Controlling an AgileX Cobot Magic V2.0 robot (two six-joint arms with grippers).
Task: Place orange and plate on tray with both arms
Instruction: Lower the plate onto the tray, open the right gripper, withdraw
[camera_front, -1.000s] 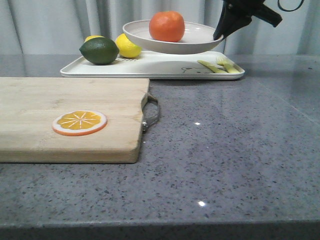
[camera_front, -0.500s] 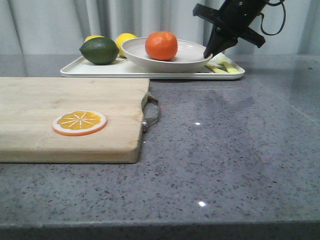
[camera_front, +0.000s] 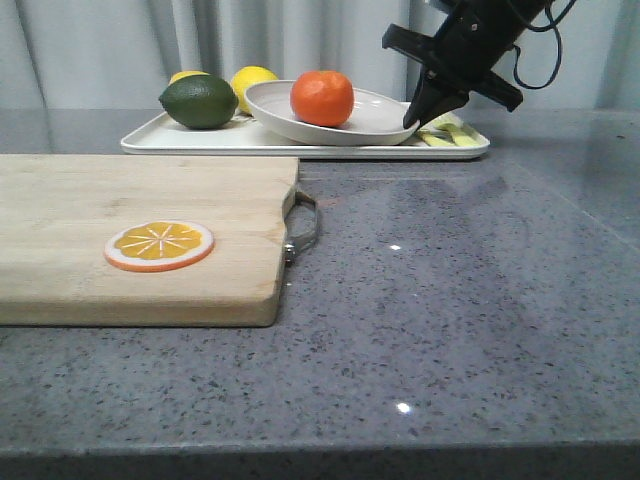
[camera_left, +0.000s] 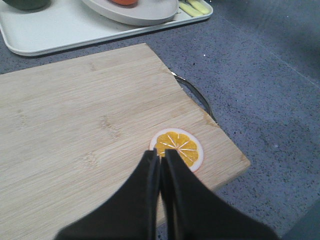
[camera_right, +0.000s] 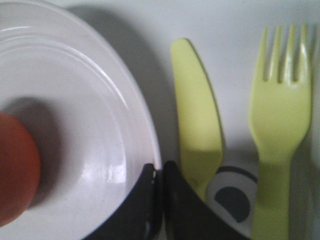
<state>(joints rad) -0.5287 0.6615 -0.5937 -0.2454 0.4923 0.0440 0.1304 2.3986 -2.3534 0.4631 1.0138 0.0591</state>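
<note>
The right pincer (camera_front: 412, 120) pinches the rim of the plate (camera_front: 375, 118), which carries the orange (camera_front: 322, 98) on the tray (camera_front: 200, 140); the left pincer (camera_left: 161, 161) hangs closed and empty

Grey speckled table (camera_front: 450, 300) carries a wooden cutting board (camera_front: 120, 220) and, seemingly just behind, the tray (camera_front: 300, 140)

Pale pleated curtain (camera_front: 120, 45) behind a speckled grey countertop (camera_front: 450, 300) — glossy.
</note>
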